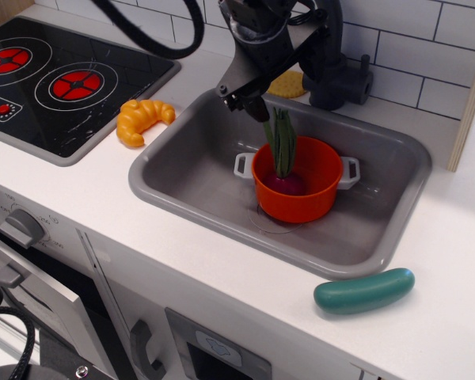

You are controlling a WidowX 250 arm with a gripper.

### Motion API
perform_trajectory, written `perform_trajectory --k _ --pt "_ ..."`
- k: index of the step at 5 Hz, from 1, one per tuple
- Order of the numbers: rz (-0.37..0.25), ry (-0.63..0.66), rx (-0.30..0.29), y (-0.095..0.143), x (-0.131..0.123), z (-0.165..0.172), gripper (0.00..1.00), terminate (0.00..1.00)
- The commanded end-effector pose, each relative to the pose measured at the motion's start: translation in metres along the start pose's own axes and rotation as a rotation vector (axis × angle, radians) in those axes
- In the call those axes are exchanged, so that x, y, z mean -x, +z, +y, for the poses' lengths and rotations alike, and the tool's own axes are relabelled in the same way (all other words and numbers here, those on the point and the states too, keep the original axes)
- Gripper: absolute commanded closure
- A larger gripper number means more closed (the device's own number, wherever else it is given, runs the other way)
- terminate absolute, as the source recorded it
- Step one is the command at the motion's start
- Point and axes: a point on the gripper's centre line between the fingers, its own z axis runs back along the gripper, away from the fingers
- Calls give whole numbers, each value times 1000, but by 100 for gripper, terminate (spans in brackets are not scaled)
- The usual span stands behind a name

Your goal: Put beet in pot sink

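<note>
Since the beet (286,183) already sits inside the pot (297,190) in the sink (182,170), stems upright, the gripper (249,101), whose jaws are open, should rise straight up without snagging those stems or tipping the pot.

Magenta beet (286,183), orange-red pot (299,206)

One raised front view looks down across the sink (174,170) toward the wall.
</note>
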Motion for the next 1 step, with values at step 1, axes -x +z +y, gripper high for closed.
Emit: perform_trajectory --k 1 --pt "-25 -9 44 16 6 -6 0 100"
